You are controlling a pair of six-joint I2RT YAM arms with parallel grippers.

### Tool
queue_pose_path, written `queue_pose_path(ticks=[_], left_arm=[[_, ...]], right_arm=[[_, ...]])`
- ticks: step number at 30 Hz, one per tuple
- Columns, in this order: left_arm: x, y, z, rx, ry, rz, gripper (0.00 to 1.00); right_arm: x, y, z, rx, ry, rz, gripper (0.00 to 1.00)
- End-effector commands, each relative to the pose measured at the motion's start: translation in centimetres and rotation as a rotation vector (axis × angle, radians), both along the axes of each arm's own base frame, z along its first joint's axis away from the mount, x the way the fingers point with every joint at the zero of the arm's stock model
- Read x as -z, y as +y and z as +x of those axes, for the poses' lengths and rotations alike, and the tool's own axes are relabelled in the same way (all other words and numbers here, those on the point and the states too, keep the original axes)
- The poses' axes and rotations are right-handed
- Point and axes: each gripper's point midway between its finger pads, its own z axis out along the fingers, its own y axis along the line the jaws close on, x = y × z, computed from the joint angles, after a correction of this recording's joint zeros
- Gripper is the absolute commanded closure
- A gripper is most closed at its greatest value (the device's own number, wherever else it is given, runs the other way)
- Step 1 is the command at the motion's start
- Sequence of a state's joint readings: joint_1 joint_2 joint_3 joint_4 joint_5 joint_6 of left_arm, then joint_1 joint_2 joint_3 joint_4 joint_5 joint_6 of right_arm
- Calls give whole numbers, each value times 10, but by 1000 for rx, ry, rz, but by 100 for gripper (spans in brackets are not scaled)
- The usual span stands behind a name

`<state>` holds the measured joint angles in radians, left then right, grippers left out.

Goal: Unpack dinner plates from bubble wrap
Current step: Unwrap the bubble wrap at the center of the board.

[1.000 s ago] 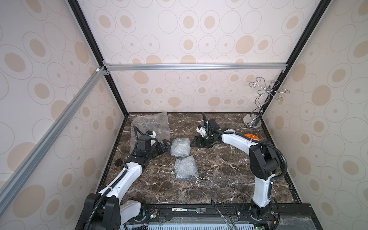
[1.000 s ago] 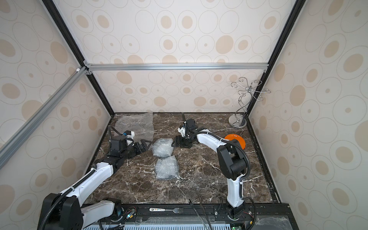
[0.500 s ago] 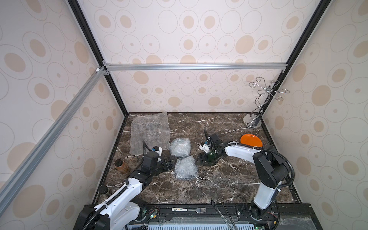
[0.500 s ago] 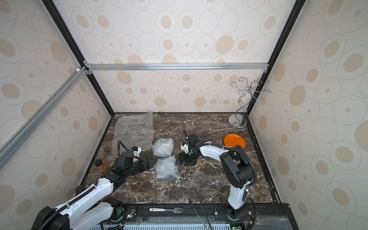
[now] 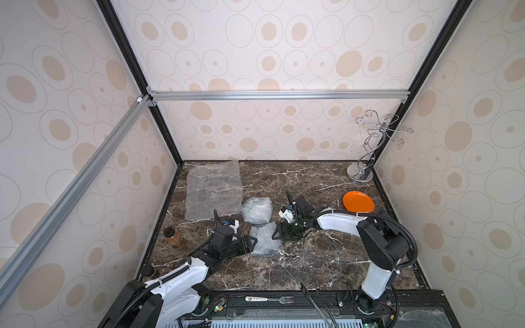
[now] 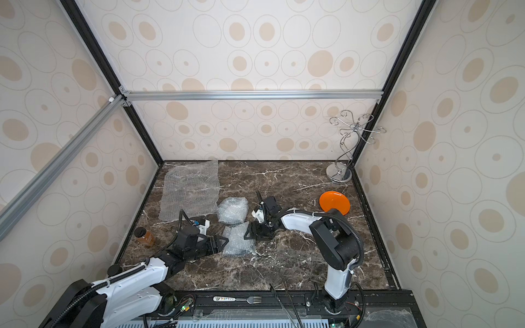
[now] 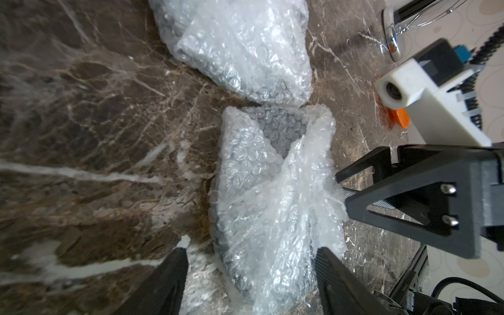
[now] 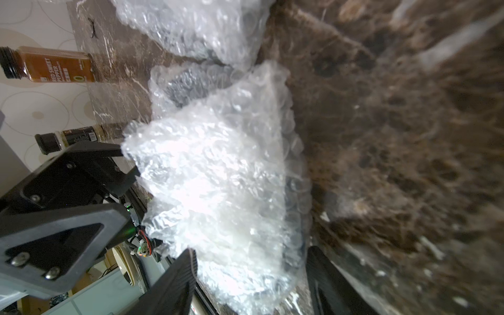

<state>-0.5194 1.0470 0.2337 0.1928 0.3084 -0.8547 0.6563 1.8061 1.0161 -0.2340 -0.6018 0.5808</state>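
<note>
Two bundles of bubble wrap lie mid-table in both top views, a far one (image 5: 256,210) (image 6: 232,210) and a near one (image 5: 265,238) (image 6: 238,240). A dark grey dinner plate (image 7: 275,128) (image 8: 188,87) shows through the near bundle's wrap. My left gripper (image 5: 251,244) (image 7: 251,272) is open, its fingers either side of that bundle's left end. My right gripper (image 5: 277,231) (image 8: 251,272) is open around the opposite end. An emptied bubble wrap sheet (image 5: 213,188) lies flat at the back left. The orange plate (image 5: 358,201) sits bare at the right.
A chrome wire stand (image 5: 360,173) stands in the back right corner. A spice bottle (image 5: 172,237) and a dark-capped bottle (image 5: 147,269) stand along the left wall. A fork (image 5: 270,298) and tongs (image 5: 318,301) lie on the front rail.
Both arms have come forward from the far bundle and flat sheet to the near bundle. The left jaws have narrowed around it. The orange plate is now uncovered by the right arm.
</note>
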Motion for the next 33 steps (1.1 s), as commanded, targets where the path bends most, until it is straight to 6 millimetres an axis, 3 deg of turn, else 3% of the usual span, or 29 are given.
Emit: queue_pose_path(ticks=[1, 13, 17, 28, 33], left_arm=[[-11, -8, 10, -7, -62, -53, 26], [9, -14, 6, 19, -18, -46, 28], [10, -16, 8, 21, -22, -47, 34], [7, -31, 12, 38, -21, -61, 72], [3, -43, 18, 34, -23, -74, 81]], right_arm=[[13, 1, 1, 25, 9, -25, 35], [26, 0, 2, 34, -5, -79, 58], [25, -2, 3, 43, -18, -89, 66], [19, -13, 4, 52, -54, -138, 65], [12, -25, 4, 50, -85, -191, 53]])
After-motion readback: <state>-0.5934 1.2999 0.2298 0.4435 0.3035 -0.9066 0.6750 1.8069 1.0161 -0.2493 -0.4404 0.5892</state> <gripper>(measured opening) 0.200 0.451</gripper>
